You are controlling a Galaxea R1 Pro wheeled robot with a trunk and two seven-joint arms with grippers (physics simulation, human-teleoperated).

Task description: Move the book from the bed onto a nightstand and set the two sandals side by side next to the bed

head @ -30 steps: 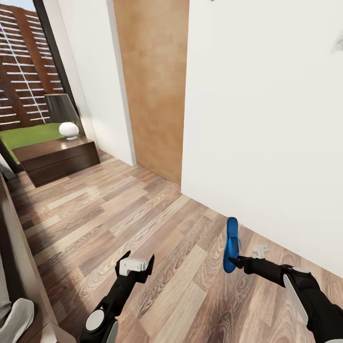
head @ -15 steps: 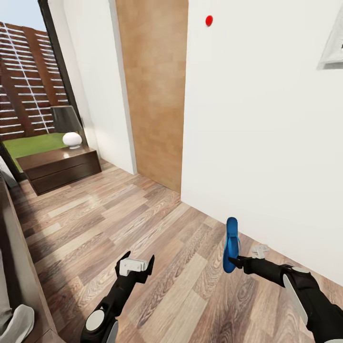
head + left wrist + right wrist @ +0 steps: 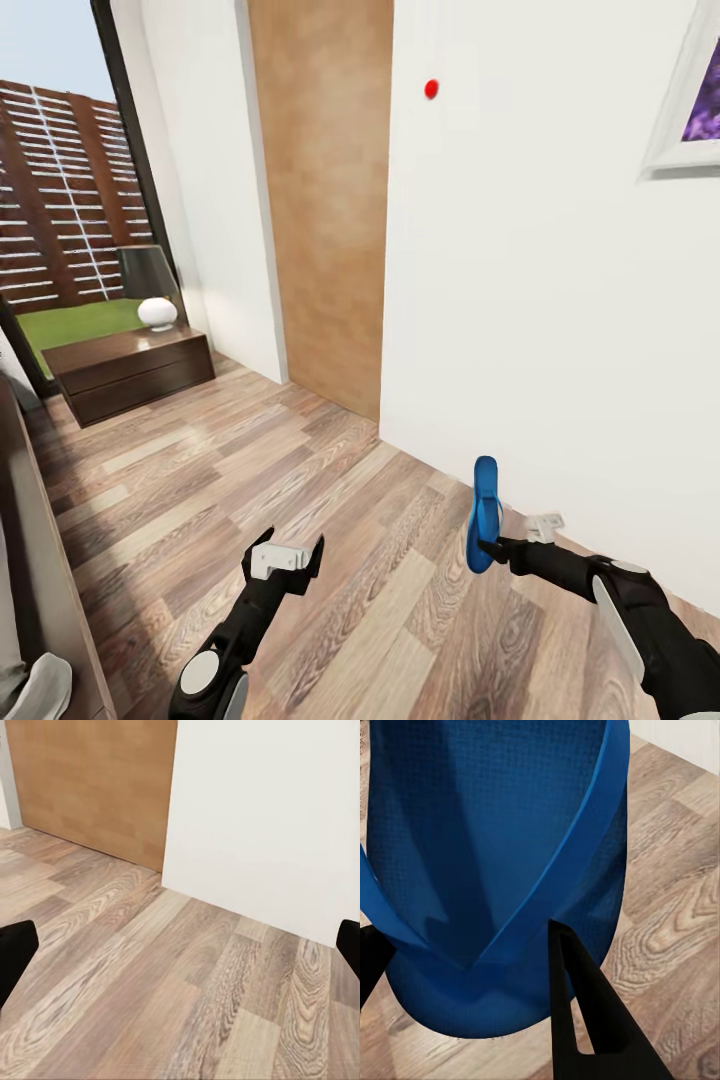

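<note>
A blue sandal point(image 3: 485, 512) is held by the right end effector point(image 3: 492, 549) in the lower right of the head view, above the wood-plank floor point(image 3: 300, 470) and close to the white wall point(image 3: 540, 300). The sandal is carried on edge, its length running up the frame, with the lower end gripped. In the right wrist view the sole of the sandal point(image 3: 495, 870) is seen close up, its blue straps meeting in a V just beside a black fingertip point(image 3: 577, 1020); the fingers are closed onto the sandal at that end.

The left end effector point(image 3: 285, 556) is seen at the lower centre-left of the head view, over bare floor, with its fingers spread apart and nothing between them. In the left wrist view the two black fingertips point(image 3: 15, 956) are seen at the opposite edges of the frame, with only floor point(image 3: 150, 982), white wall and a brown door point(image 3: 90, 780) beyond.

At the middle left of the head view a dark brown nightstand point(image 3: 130, 370) is set against the wall beside a tall window point(image 3: 60, 200), and a lamp point(image 3: 155, 290) with a dark shade and white base is carried on its top. A brown door point(image 3: 320, 200) is seen at the upper centre. A small red dot point(image 3: 431, 89) is fixed on the wall, and the corner of a framed purple picture point(image 3: 690, 110) is seen at the upper right. The dark frame of the bed point(image 3: 45, 560) runs along the lower left edge.
</note>
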